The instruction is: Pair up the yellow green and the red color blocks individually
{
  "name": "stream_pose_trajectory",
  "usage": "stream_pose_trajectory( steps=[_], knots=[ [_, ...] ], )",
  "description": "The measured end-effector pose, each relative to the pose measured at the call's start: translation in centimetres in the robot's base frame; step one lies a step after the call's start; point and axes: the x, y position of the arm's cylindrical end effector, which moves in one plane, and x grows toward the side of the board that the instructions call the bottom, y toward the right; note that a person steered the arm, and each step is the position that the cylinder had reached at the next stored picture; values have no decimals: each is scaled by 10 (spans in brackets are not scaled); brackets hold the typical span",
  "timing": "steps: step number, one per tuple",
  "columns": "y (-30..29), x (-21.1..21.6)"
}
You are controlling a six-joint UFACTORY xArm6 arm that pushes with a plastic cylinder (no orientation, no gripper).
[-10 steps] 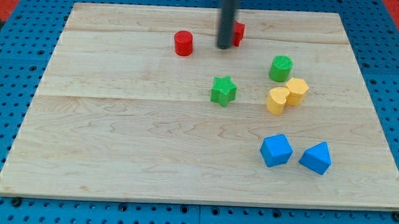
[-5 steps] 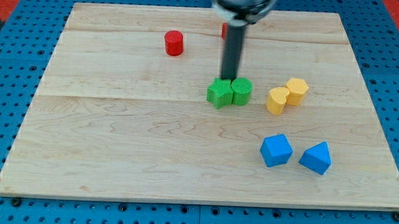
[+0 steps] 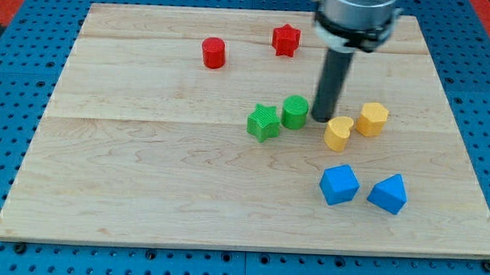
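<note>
Two green blocks, a star and a cylinder, sit close together near board centre, their row tilted toward 2 o'clock. My tip stands at the cylinder's 3 o'clock, holding nothing. Yellow heart and yellow hexagon have separated since earlier. Red cylinder and red star lie apart toward 12 o'clock.

Wooden board, two red blocks, two green, two yellow, two blue
</note>
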Motion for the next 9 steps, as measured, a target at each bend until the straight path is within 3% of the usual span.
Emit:
stream_pose_trajectory(
  steps=[2, 4, 5, 6, 7, 8, 9],
  knots=[
    [27, -13],
    [10, -144],
    [55, -210],
    [31, -202],
    [31, -136],
    [-9, -138],
    [75, -150]
  ],
)
